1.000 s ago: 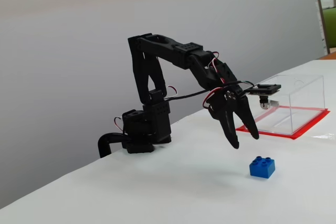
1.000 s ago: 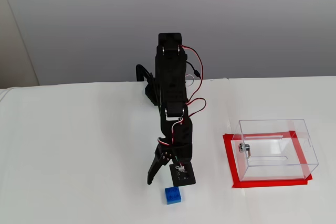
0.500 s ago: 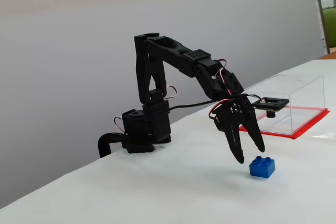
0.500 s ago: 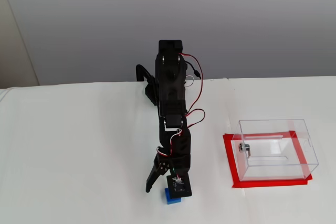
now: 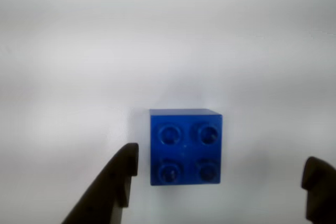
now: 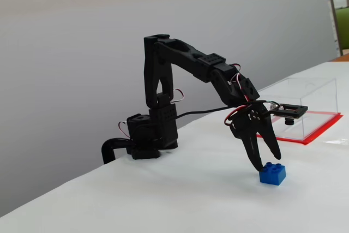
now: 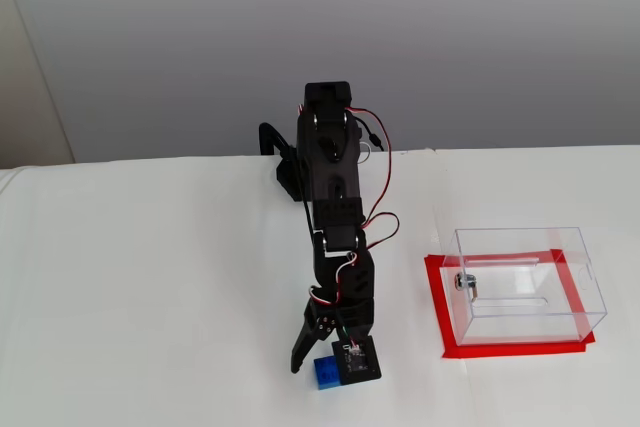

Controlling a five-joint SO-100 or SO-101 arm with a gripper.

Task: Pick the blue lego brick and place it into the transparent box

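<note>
The blue lego brick (image 5: 185, 147) sits studs up on the white table. It also shows in both fixed views (image 6: 272, 174) (image 7: 323, 375), partly hidden in one by the wrist camera. My gripper (image 5: 223, 158) is open and empty. Its black fingers (image 5: 116, 179) stand on either side of the brick, the left one closer, with the tips just above it (image 6: 266, 161). The transparent box (image 7: 530, 322) stands on a red base sheet (image 7: 440, 319) to the right, apart from the gripper. A silver lock (image 7: 463, 282) is on its left wall. The box also shows in the other fixed view (image 6: 313, 114).
The arm's base (image 7: 290, 162) stands at the table's back edge, with red and black wires along the arm. The table's near left edge (image 6: 65, 186) drops off beside the base (image 6: 147, 137). A grey wall rises behind the table.
</note>
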